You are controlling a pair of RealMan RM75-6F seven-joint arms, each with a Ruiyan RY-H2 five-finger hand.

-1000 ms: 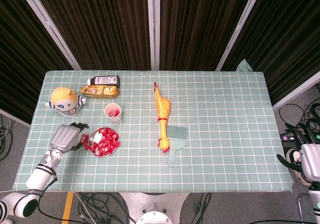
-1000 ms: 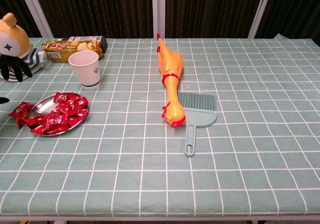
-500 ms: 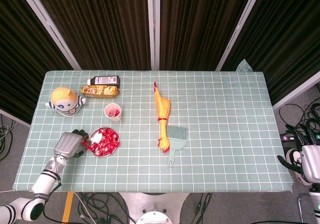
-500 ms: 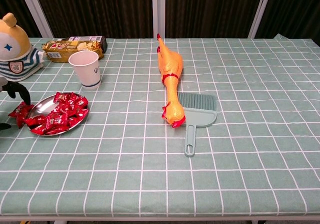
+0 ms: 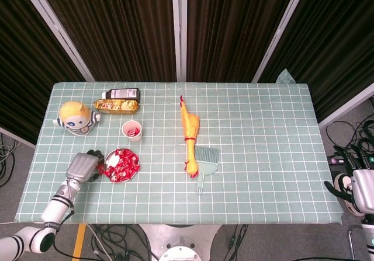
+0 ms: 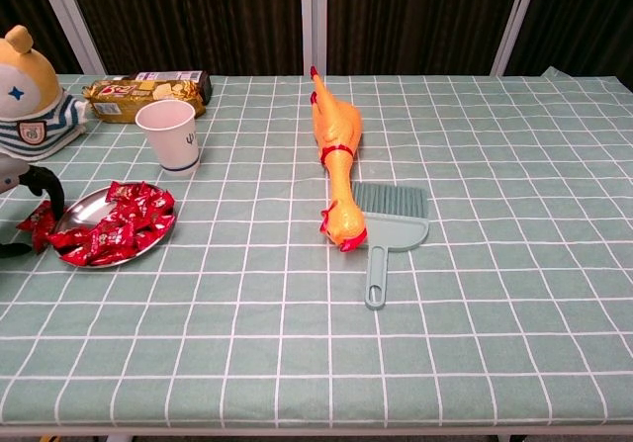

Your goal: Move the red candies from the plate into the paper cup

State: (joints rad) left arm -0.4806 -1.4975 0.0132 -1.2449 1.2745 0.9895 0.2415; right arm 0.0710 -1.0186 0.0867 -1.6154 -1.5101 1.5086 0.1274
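Note:
A metal plate [image 5: 133, 171] [image 6: 87, 204] piled with red candies [image 5: 121, 164] [image 6: 114, 226] sits near the table's front left. Just behind it stands the white paper cup [image 5: 131, 131] [image 6: 168, 135], with a few red candies showing inside in the head view. My left hand [image 5: 85, 166] [image 6: 28, 197] is at the plate's left rim. Its dark fingers curl around a red candy [image 6: 36, 221] that lies beside that rim; whether they grip it is unclear. My right hand [image 5: 354, 191] hangs off the table at the lower right and holds nothing.
A yellow rubber chicken [image 5: 189, 136] [image 6: 336, 150] and a teal dustpan brush [image 5: 204, 160] [image 6: 388, 221] lie mid-table. Along the back left are a round-headed doll [image 5: 76, 117] [image 6: 28, 91], a snack packet [image 5: 117, 105] [image 6: 127, 91] and a dark box [image 5: 122, 93].
My left hand has come down by the plate's rim and curled its fingers around the candy beside it. The right hand has not moved.

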